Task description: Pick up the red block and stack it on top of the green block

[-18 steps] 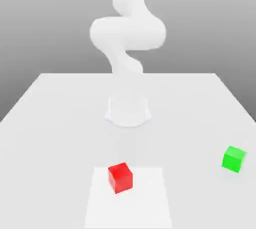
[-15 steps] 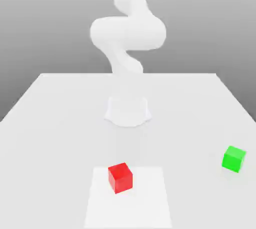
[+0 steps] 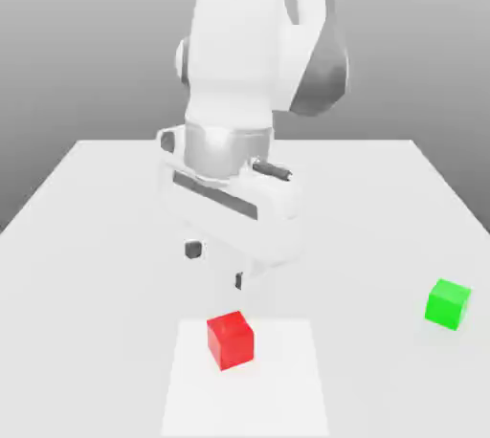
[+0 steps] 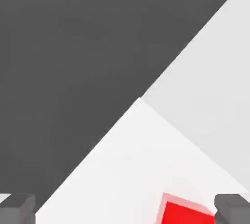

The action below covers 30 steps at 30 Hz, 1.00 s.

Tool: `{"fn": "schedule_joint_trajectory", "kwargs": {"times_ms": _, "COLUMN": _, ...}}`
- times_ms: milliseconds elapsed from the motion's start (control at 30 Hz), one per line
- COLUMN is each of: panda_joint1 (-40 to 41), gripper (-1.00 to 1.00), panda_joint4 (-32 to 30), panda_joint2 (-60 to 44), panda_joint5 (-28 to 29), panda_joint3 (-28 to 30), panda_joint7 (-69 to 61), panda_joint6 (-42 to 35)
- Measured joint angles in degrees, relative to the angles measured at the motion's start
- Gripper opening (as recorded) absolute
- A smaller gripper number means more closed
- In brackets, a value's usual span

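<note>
The red block (image 3: 231, 339) is a small cube resting on a paler square patch (image 3: 287, 388) near the front of the white table (image 3: 96, 207). Far over at the exterior view's right sits the green block (image 3: 447, 303), alone on the table. My gripper (image 3: 216, 266) hangs in the air just above and behind the red block, open, with nothing between its dark fingertips (image 3: 193, 251). In the hand view the red block (image 4: 185, 212) lies between the spread fingers (image 4: 233, 208), nearer to one of them, and the gripper (image 4: 125, 211) is open.
The white arm and its broad hand (image 3: 234, 197) fill the middle of the exterior view above the table. The table's edge (image 4: 112, 135) runs diagonally through the hand view, with dark floor beyond it.
The arm has swung forward and down, so the hand now hangs close above the red block. Neither block has moved.
</note>
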<state>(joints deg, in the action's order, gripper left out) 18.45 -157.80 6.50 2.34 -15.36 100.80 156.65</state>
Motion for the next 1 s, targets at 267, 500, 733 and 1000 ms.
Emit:
{"fn": "schedule_joint_trajectory", "kwargs": {"times_ms": 267, "panda_joint1": -0.32, "gripper": 0.0, "panda_joint4": -2.52, "panda_joint2": -11.66, "panda_joint5": 2.18, "panda_joint3": 1.57, "panda_joint7": 9.52, "panda_joint6": 9.09}}
{"fn": "schedule_joint_trajectory", "kwargs": {"times_ms": 500, "panda_joint1": -5.26, "gripper": -1.0, "panda_joint4": -1.46, "panda_joint2": -19.81, "panda_joint5": 9.59, "panda_joint3": 8.29, "panda_joint7": 14.87, "panda_joint6": 15.74}}
{"fn": "schedule_joint_trajectory", "kwargs": {"times_ms": 733, "panda_joint1": -4.59, "gripper": -1.0, "panda_joint4": -1.55, "panda_joint2": -18.89, "panda_joint5": 8.88, "panda_joint3": 7.43, "panda_joint7": 14.41, "panda_joint6": 15.11}}
{"fn": "schedule_joint_trajectory", "kwargs": {"times_ms": 1000, "panda_joint1": -3.0, "gripper": -1.0, "panda_joint4": -3.17, "panda_joint2": -8.16, "panda_joint5": -1.3, "panda_joint3": 3.22, "panda_joint7": 7.01, "panda_joint6": 6.31}}
